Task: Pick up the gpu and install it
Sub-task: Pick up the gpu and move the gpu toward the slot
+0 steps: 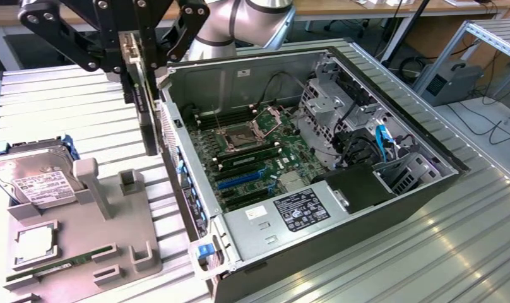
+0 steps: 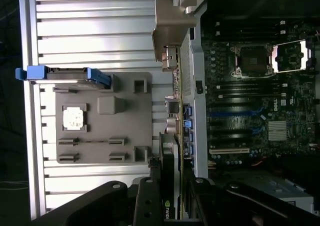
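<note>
A silver boxy hard drive [image 1: 32, 180] stands in a grey moulded tray [image 1: 112, 252] on the ribbed metal table [image 1: 423, 252]. Beside it, the black gripper [image 1: 136, 63] pinches the thin black-faced gpu [image 1: 147, 126] upright, just outside the open black computer case [image 1: 322, 252].

Even bright overhead light, glare on ribbed metal table [image 2: 100, 16], dim case interior [image 2: 250, 6]

dell on the motherboard [image 2: 250, 111], small green logo on the gpu [image 2: 169, 161]
</note>
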